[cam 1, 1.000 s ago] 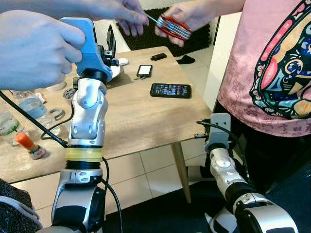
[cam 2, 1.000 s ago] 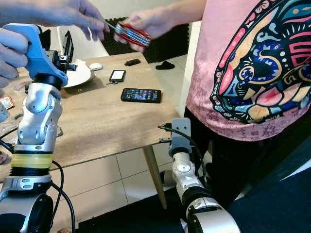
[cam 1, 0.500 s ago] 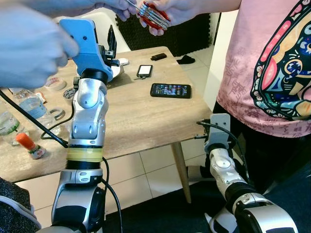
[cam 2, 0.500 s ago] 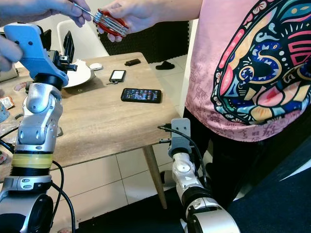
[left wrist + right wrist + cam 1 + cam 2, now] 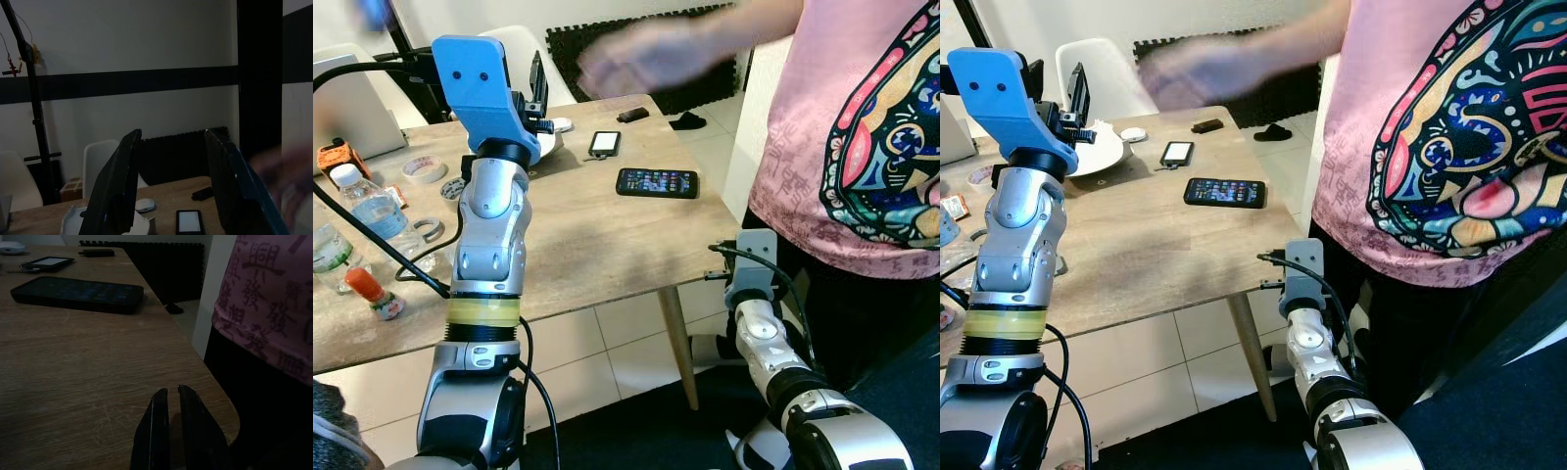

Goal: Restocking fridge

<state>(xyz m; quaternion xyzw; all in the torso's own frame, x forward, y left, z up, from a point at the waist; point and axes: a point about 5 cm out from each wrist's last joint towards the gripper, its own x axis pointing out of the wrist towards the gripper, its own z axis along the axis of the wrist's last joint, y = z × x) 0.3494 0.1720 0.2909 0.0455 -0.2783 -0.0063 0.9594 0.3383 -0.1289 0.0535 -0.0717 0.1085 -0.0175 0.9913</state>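
My left arm stands raised over the wooden table, topped by a blue wrist mount. The left gripper is open with nothing between its black fingers; it faces a white chair and a dark wall strip. Low by the table's near right corner, my right gripper is shut on nothing, its tips over the table edge. Its grey wrist mount sits beside a person in a pink shirt. Water bottles stand at the table's left.
Two phones lie on the table, with a white plate, a tape roll and a small orange-capped bottle. A blurred hand sweeps above the far edge. Tiled floor lies under the table.
The hand that held my blue wrist mount has let go and left. The red tool and one of the two hands at it have gone; the other hand now sweeps blurred above the table. My arms have not moved.
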